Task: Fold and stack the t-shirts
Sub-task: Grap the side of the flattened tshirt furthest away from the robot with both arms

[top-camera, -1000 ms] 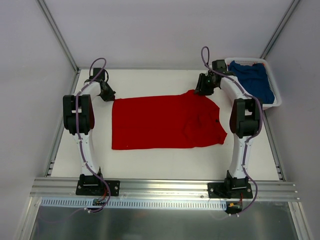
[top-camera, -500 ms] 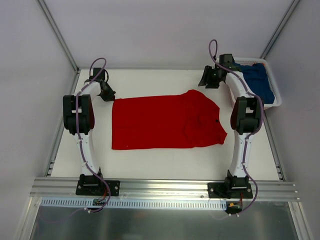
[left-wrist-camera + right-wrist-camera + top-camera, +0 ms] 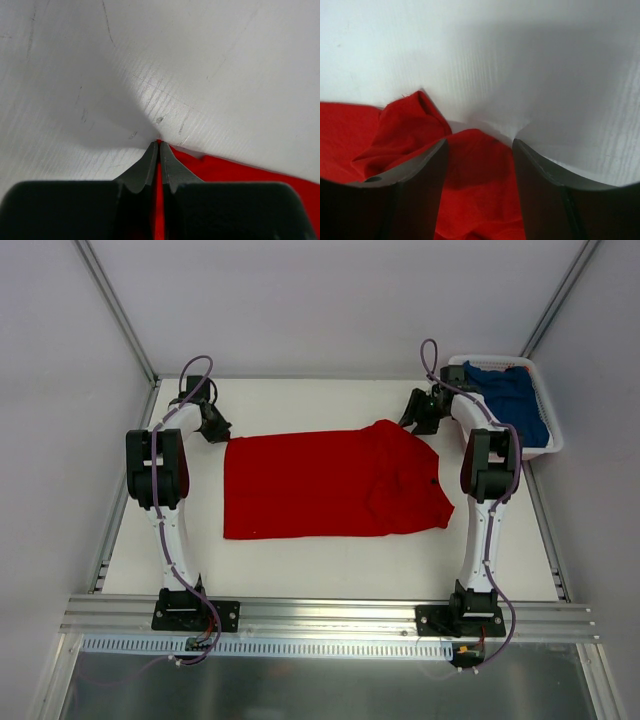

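So far little of the job looks done: the red t-shirt (image 3: pixel 330 485) lies spread flat across the middle of the table (image 3: pixel 300 570), its hem to the left and its collar end to the right. It reads as a smoothed single layer or at most a first fold, with a small rumple at its far right corner. The blue t-shirt (image 3: pixel 505 400) sits crumpled in the basket (image 3: pixel 548 448) at the far right, untouched by either arm. Folding the red one, fetching and folding the blue one, and stacking the two appear still to be ahead. The left gripper (image 3: pixel 217 430) is clamped on the far left corner of the red t-shirt, and its wrist view shows red cloth pinched between the closed fingertips. The right gripper (image 3: pixel 418 412) sits at the far right corner with its jaws spread. In its wrist view they straddle a bunched fold of red cloth without squeezing it, so it grasps nothing at present. Compared with a second ago, the right arm has swung: it was low at that same corner, then rose and drew back toward the basket, and it is now down beside the cloth again with wider jaws. The left arm has not shifted, and the outline of the red t-shirt looks practically the same throughout.
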`<state>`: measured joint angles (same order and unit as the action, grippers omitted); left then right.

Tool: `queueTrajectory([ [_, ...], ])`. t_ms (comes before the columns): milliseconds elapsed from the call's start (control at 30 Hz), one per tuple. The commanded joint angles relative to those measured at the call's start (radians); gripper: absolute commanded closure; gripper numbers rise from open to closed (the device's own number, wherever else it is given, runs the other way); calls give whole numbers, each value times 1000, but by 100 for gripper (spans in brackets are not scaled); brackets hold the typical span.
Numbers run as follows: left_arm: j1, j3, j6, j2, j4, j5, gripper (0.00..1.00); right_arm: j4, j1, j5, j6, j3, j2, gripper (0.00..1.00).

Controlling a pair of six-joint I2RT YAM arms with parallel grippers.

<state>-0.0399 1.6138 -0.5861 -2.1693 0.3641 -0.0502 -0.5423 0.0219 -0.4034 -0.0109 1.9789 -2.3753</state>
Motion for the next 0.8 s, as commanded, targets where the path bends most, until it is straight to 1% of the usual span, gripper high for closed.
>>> queueTrajectory([
  [0, 9, -11, 23, -11, 49, -8, 100, 36, 10, -54, 40, -8, 21, 42],
  [133, 9, -11, 25, -11, 49, -8, 100, 36, 21, -72, 43, -12, 8, 43],
  [233, 9, -8, 25, -12, 49, -8, 100, 41, 26, -72, 39, -26, 7, 46],
  [333, 8, -5, 26, -12, 49, -8, 100, 42, 27, -77, 37, -28, 8, 61],
  [367, 9, -3, 26, -14, 49, -10, 100, 42, 29, -77, 38, -28, 8, 75],
  [433, 9, -2, 26, -17, 47, -10, 100, 48, 29, -81, 43, -31, 13, 85],
  [467, 8, 0, 28, -17, 49, -10, 100, 51, 30, -81, 46, -32, 13, 91],
  [600, 9, 0, 31, -15, 49, -10, 100, 51, 32, -71, 42, -41, 27, 99],
  [767, 9, -6, 35, 2, 49, -7, 100, 56, 30, -45, 29, -80, 67, 100],
])
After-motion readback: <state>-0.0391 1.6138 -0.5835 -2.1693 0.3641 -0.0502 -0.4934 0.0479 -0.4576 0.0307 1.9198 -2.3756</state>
